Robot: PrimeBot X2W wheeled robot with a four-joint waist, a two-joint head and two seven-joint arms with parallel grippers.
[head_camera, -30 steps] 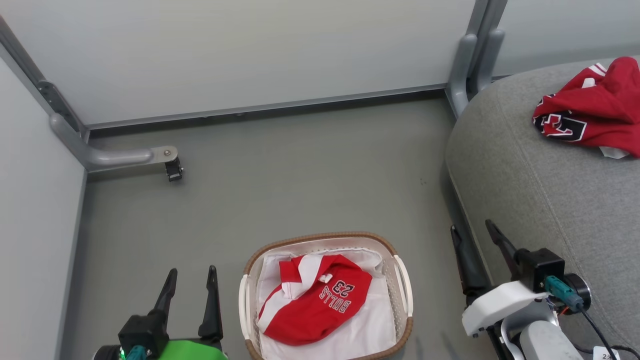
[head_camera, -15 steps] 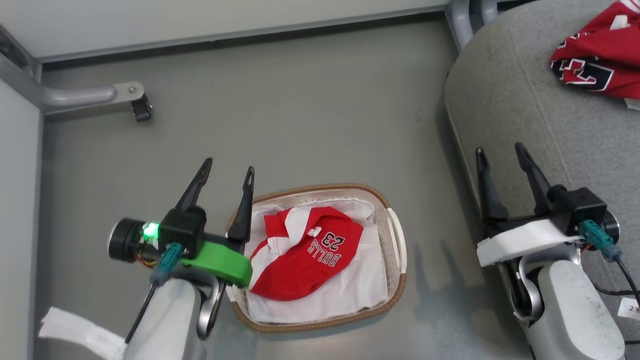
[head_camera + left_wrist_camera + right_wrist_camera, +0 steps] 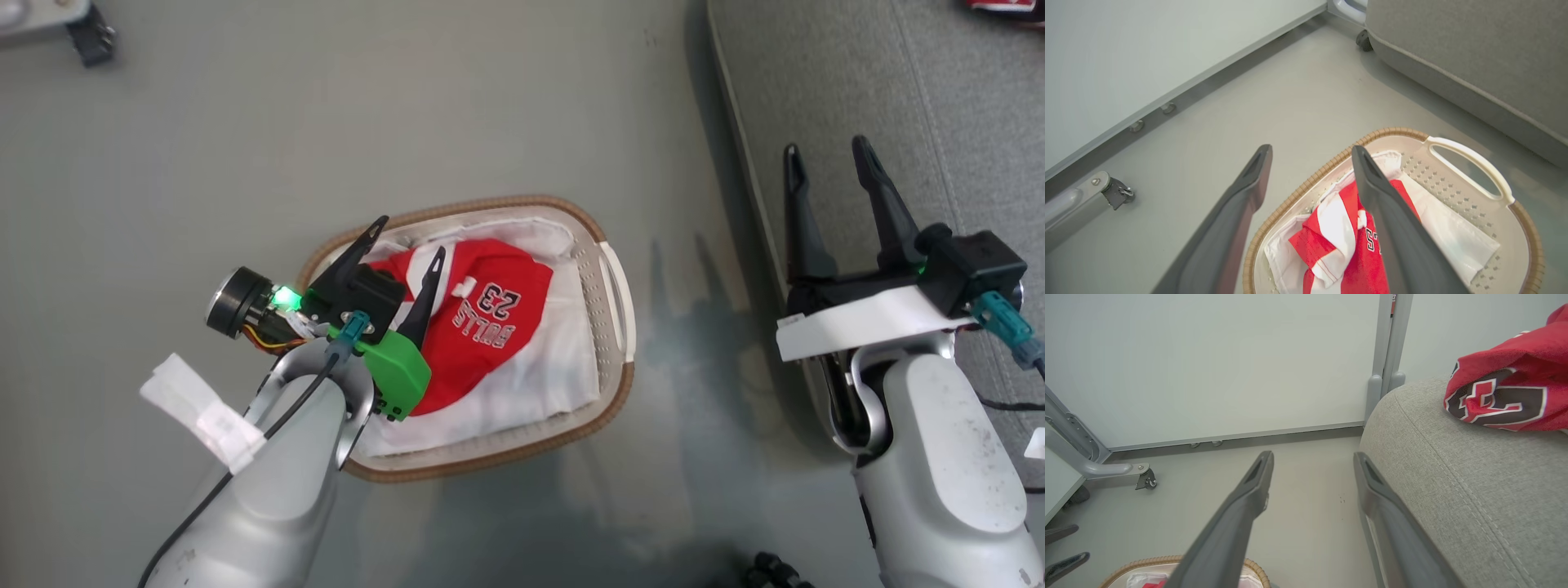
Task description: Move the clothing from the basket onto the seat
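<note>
Left end effector (image 3: 412, 234) is spread and empty, poised over the basket (image 3: 608, 286) at the side nearest its own arm. In the left wrist view one finger lies over the red BULLS 23 jersey (image 3: 482, 327) and the other outside the woven rim. We judge the step in hand to be the descent to grasp. We recommend shifting inward so that both fingers straddle a raised fold of the jersey, clear of the rim, and pinching red fabric only, not the white liner (image 3: 539, 384). Right end effector (image 3: 825, 144) is likewise spread and empty beside the seat (image 3: 857, 82), where the second red garment (image 3: 1506, 400) already lies.
</note>
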